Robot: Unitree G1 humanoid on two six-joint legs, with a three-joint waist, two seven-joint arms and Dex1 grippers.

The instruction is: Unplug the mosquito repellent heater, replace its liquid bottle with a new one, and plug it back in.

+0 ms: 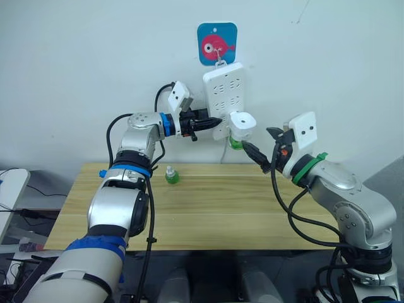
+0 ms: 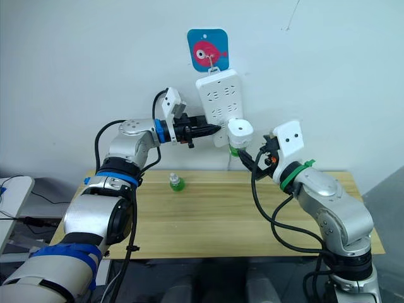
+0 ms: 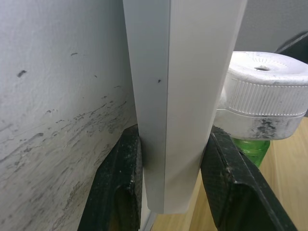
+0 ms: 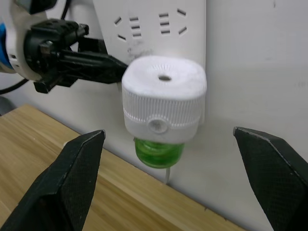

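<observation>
A spare green bottle [image 1: 171, 175] stands on the wooden table [image 1: 214, 214], below and left of the power strip [image 1: 223, 95] on the wall. L gripper [image 1: 214, 120] pinches the strip's left edge. The heater [image 1: 242, 125] sits plugged in at the strip's bottom, w/ a green bottle [image 4: 159, 151] under it. R gripper [image 4: 180, 183] waits wide open just right of the strip, facing the heater.

The left arm reached forward at shoulder height, elbow bent, its left gripper [image 1: 211, 121] clamped with both fingers [image 3: 118, 192] pressed on opposite faces of what it held. The right arm was raised from a bent elbow, its right gripper [image 1: 255, 154] spread wide, fingers [image 4: 72, 178] well apart.
</observation>
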